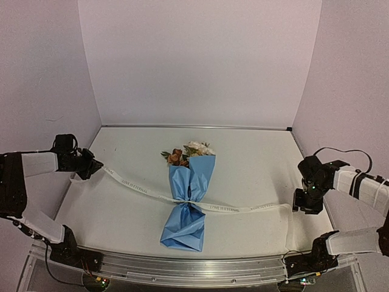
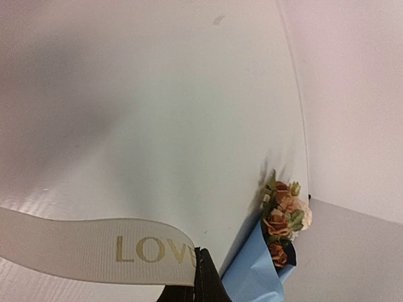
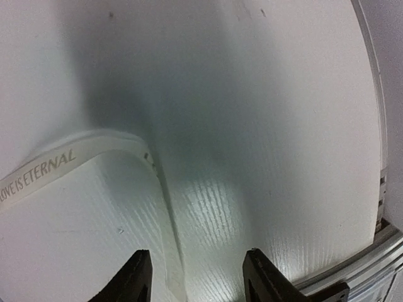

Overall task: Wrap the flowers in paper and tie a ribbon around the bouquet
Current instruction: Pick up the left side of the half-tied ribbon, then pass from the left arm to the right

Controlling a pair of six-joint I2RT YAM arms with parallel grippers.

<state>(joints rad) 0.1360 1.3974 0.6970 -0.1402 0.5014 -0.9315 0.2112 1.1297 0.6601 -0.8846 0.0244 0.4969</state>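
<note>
Clenching one end of the long cream-white fabric ribbon [image 1: 140, 187] with gold lettering, our left tool [image 1: 94, 166] holds it lifted at the left edge of the white tabletop [image 1: 255, 164]. Our right tool [image 3: 198, 264] stands partly open and grasps nothing; the ribbon's other end lies loose on the tabletop between its fingers, just beside one of them. We count one ribbon, crossing the pinched waist of one bouquet [image 1: 189, 201] of cream, peach and rust flowers [image 1: 189, 152] wrapped in light-blue paper [image 1: 185, 228], which lies mid-tabletop between the two tools.
</note>
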